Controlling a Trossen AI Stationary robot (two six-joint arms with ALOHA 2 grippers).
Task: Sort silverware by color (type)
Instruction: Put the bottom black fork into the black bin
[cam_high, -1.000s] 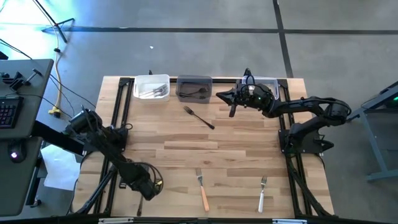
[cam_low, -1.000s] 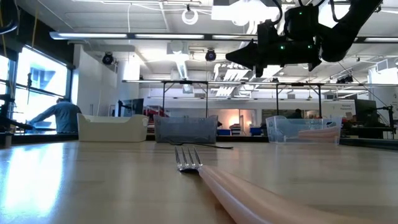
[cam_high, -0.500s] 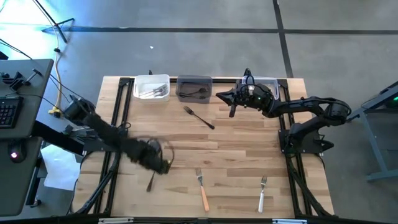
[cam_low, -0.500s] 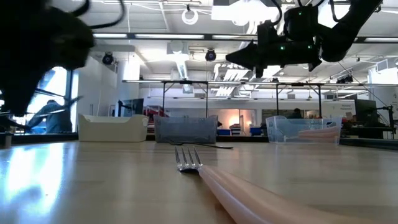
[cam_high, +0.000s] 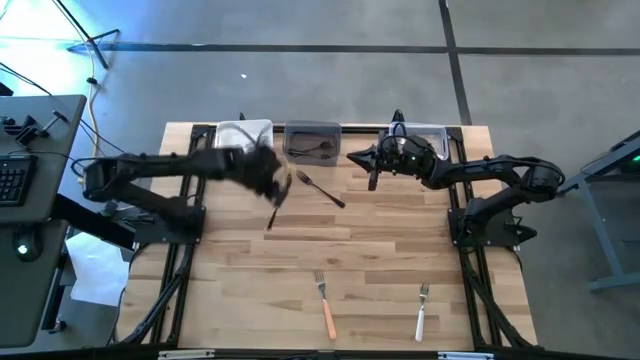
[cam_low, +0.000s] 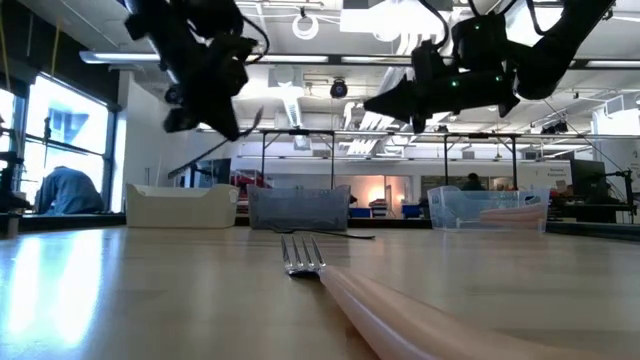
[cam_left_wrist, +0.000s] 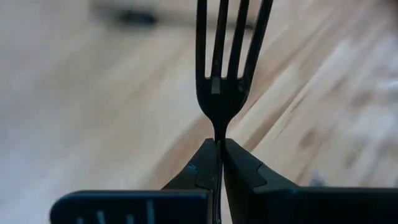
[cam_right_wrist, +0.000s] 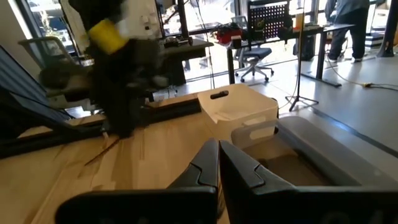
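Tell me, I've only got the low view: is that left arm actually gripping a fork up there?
Observer: Yes. In the left wrist view the left gripper is shut on the neck of a black fork, tines pointing away from it.
Operator: Where is it over the table?
Observer: The high view puts it near the far edge, just in front of the gap between the white bin and the grey bin.
Operator: And the right gripper?
Observer: Its own wrist view shows the right gripper shut on nothing; in the high view it hangs beside the grey bin.
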